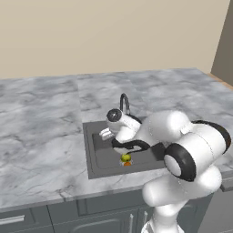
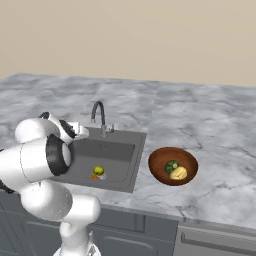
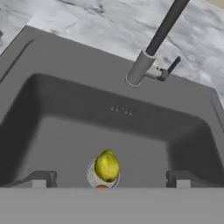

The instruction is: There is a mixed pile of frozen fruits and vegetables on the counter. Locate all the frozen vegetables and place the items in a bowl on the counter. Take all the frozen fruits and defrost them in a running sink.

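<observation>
The dark grey sink (image 1: 91, 150) (image 2: 107, 147) (image 3: 65, 96) is set in the marbled counter (image 1: 41, 127) (image 2: 215, 125). On its drain lies the yellow-green fruit (image 1: 125, 158) (image 2: 98, 170) (image 3: 106, 165), with the orange ball (image 1: 127, 163) (image 2: 95, 176) (image 3: 101, 187) touching its near side. My gripper (image 1: 107, 133) (image 2: 80, 131) (image 3: 109, 180) hangs open and empty above the basin, its fingertips (image 3: 39, 179) wide apart on either side of the fruits. To the right of the sink, the reddish-brown bowl (image 2: 159, 172) holds the broccoli (image 2: 171, 166) and the potato (image 2: 178, 173).
The curved faucet (image 1: 124, 102) (image 2: 98, 112) (image 3: 162, 35) rises behind the basin, with a small lever (image 3: 170, 68) at its base. No water stream is visible. My own white arm covers the sink's right part in the left base view.
</observation>
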